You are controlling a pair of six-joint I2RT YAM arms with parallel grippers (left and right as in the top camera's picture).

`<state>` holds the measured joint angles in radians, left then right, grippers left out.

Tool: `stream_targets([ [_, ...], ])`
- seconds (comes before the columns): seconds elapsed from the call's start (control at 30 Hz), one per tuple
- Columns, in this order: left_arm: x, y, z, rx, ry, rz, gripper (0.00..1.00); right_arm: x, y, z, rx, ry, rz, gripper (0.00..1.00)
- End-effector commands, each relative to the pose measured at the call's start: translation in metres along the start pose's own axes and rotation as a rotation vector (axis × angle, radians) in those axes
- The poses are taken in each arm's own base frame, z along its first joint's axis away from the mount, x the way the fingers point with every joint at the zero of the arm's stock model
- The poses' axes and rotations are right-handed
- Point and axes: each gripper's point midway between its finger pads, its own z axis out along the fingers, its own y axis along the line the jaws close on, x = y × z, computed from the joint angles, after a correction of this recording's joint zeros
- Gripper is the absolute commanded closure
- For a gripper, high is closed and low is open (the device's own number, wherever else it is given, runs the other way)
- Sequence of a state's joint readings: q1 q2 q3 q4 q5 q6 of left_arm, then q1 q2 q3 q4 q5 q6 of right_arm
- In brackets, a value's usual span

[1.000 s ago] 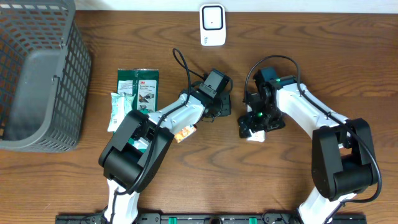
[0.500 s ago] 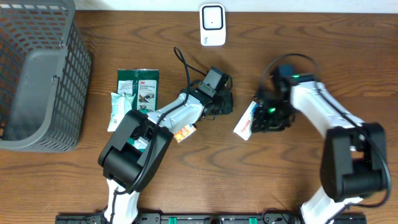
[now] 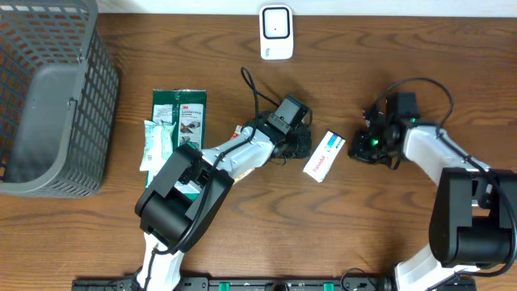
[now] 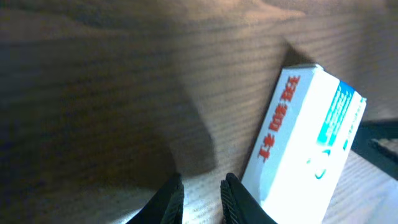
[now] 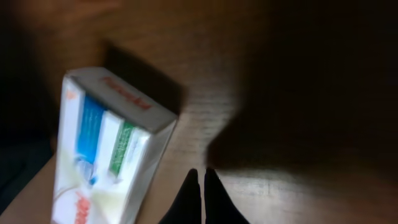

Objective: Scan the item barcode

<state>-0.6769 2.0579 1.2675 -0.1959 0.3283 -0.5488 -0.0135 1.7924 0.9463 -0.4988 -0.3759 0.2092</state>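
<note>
The white box point(image 3: 324, 156) is hemmed on its left end by the left gripper point(image 4: 201, 194); a bare strip of table point(image 3: 347, 234) is left between box and right gripper point(image 5: 200, 194); the far left is taken up by green packets point(image 3: 179, 113) and a grey mesh basket point(image 3: 48, 105)

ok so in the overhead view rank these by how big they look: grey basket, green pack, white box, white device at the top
1. grey basket, by far
2. green pack
3. white device
4. white box, about half the size of the device, so those two are not close
</note>
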Motion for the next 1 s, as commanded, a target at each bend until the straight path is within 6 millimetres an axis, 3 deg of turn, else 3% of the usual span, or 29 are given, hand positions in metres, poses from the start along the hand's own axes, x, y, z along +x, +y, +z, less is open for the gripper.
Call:
stream_targets([
  [0.0,0.015,0.015,0.007,-0.044,0.062,-0.011,0.76,0.0,0.011,0.011,-0.051,-0.043,0.038,0.99],
  [0.17,0.025,0.009,0.006,-0.007,0.111,-0.019,0.76,-0.021,0.05,0.01,-0.219,-0.137,-0.063,0.99],
  [0.23,0.026,0.006,0.006,0.014,0.118,-0.018,0.76,-0.026,0.057,0.007,-0.249,-0.156,-0.078,0.99],
  [0.4,0.02,0.016,0.006,-0.04,0.086,-0.018,0.76,-0.021,0.05,0.004,-0.214,-0.112,-0.041,0.98],
  [0.57,0.018,0.019,0.006,-0.061,0.07,-0.018,0.76,0.009,0.049,-0.01,-0.224,0.045,-0.003,0.99],
  [0.7,0.017,0.019,0.006,-0.062,0.066,-0.016,0.76,0.031,0.045,-0.01,-0.209,0.127,-0.021,0.99],
  [0.97,0.019,0.018,0.006,-0.056,0.076,-0.018,0.76,0.033,0.033,-0.006,-0.13,0.127,-0.034,0.99],
])
